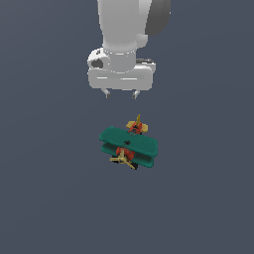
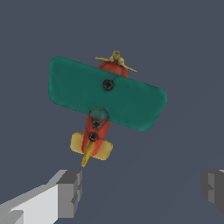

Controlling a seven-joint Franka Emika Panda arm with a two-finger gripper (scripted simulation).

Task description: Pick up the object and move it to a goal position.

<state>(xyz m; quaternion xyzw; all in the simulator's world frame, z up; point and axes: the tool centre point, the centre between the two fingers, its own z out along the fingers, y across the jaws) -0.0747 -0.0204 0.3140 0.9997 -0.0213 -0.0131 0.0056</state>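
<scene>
Gripper (image 1: 120,94) spread wide and empty, hovering clear of the toy biplane (image 1: 129,145), which rests on the floor (image 1: 44,198) just beyond its tail-end, fuselage axis pointing away from the fingers (image 2: 70,192).

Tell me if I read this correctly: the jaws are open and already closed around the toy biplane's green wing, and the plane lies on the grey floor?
Not quite. The jaws are open, but they grip nothing: in the exterior view the gripper hangs above the toy biplane, apart from it. The wrist view shows both fingers clear of the plane, which does lie on the grey floor.
</scene>
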